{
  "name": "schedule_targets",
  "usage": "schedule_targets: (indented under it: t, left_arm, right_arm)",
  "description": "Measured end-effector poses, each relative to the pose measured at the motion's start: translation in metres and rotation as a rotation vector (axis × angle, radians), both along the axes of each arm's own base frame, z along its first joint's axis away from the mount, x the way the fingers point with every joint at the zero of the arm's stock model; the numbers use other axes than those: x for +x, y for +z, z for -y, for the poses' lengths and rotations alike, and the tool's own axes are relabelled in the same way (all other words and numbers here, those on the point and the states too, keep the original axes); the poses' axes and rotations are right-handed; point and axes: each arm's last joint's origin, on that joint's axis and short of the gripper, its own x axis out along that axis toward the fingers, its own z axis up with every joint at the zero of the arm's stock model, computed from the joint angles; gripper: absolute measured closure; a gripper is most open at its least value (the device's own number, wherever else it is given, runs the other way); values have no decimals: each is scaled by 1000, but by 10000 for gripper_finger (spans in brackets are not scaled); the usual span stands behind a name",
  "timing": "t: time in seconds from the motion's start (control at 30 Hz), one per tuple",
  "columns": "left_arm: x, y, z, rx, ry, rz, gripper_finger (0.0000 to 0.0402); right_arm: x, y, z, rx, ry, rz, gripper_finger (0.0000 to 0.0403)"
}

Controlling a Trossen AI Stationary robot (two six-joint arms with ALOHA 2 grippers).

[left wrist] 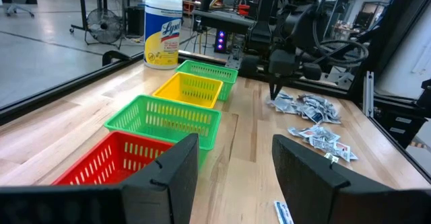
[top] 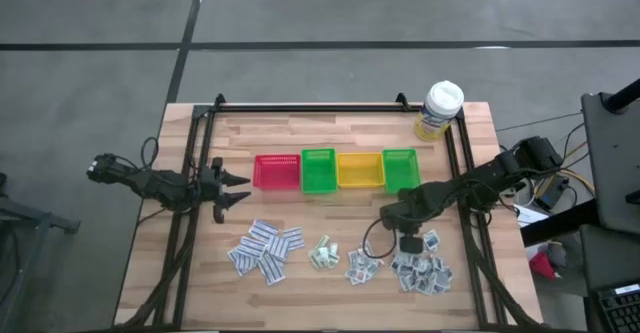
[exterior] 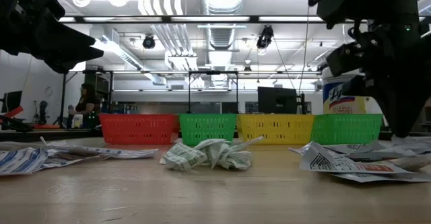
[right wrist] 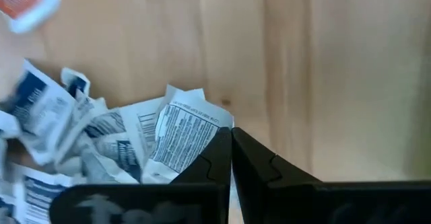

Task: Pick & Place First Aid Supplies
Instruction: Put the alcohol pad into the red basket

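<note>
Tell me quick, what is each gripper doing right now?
Left gripper: open, empty, beside the red bin.
Right gripper: shut at the rightmost packet pile; whether it pinches a packet cannot be told.

Left pincer [top: 243, 186] agape, right pincer [top: 409, 245] closed.

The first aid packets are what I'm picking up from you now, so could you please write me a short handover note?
Right gripper: shut, down at the right-hand packet pile; its fingertips meet at the edge of a printed packet, grip unconfirmed.
Left gripper: open, empty, waiting left of the red bin.
Packets: four piles along the near table edge, also the left pile, green-print pile and a small pile.
Done: no packet visible in the bins.
Left: all the sorting.
</note>
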Motion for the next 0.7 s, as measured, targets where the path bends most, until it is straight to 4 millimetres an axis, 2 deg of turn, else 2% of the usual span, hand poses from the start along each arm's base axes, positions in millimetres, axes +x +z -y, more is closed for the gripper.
schedule_targets:
  t: [0.17, 0.7]
  left_arm:
    - [0, 0, 0, 0, 0, 0, 213]
    - [0, 0, 0, 0, 4, 0, 213]
  right_arm:
    - [-2, 0, 1, -17, -28, -22, 395]
    - [4, 3, 4, -80, -71, 73, 395]
